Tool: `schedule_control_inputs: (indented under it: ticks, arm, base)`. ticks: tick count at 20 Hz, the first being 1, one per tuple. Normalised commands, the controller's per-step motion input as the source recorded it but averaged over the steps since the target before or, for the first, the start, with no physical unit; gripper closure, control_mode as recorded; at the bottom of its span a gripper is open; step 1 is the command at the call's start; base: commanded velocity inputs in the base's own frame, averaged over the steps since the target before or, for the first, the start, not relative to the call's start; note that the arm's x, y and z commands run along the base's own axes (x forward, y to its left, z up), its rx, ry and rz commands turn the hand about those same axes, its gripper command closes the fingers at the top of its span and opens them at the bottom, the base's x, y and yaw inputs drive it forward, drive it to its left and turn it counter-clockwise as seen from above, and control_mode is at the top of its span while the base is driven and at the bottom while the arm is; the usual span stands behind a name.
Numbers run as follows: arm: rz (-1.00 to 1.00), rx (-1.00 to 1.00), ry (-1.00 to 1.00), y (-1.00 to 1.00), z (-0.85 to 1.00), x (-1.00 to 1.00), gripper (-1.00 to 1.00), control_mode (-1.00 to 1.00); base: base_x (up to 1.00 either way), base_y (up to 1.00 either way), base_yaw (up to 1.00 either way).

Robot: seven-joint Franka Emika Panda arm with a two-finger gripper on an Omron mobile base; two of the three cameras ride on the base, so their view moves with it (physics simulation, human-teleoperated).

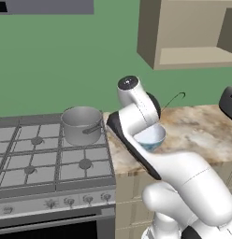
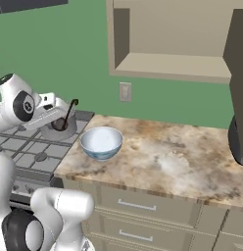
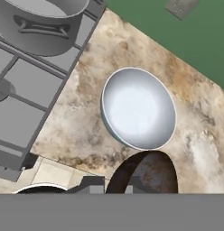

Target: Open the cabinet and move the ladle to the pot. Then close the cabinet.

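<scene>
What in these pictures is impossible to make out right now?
- Jaws' hold on the ladle: in the left base view the arm's own links cover it, and in the hand view the bottom edge cuts it off.
- Cabinet door: in the right base view it is cut by the right edge.
- Pot: in the right base view it is mostly behind the hand.

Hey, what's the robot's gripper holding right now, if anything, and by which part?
The gripper holds the ladle, apparently low on its handle beside the scoop; the rest of the handle sticks out free.
</scene>
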Motion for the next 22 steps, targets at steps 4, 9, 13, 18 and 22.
schedule_control_inputs:
  ticks: [4,9,13,18,22]
  arm:
    - [0.15,0.0,0.0,0.51,0.0,0.36,1.0,-1.0]
    - [0.09,0.0,0.0,0.41,0.0,0.45,1.0,-1.0]
    - [0.09,0.03,0.03,0.26,0.0,0.56,1.0,-1.0]
    - [0.08,0.02,0.04,0.25,0.0,0.64,1.0,-1.0]
    - [0.08,0.01,0.01,0.22,0.0,0.57,1.0,-1.0]
  base:
    - [0.0,0.0,0.0]
    - [0.0,0.0,0.0]
    - [0.0,0.0,0.0]
    - [0.0,0.0,0.0]
    - [0.0,0.0,0.0]
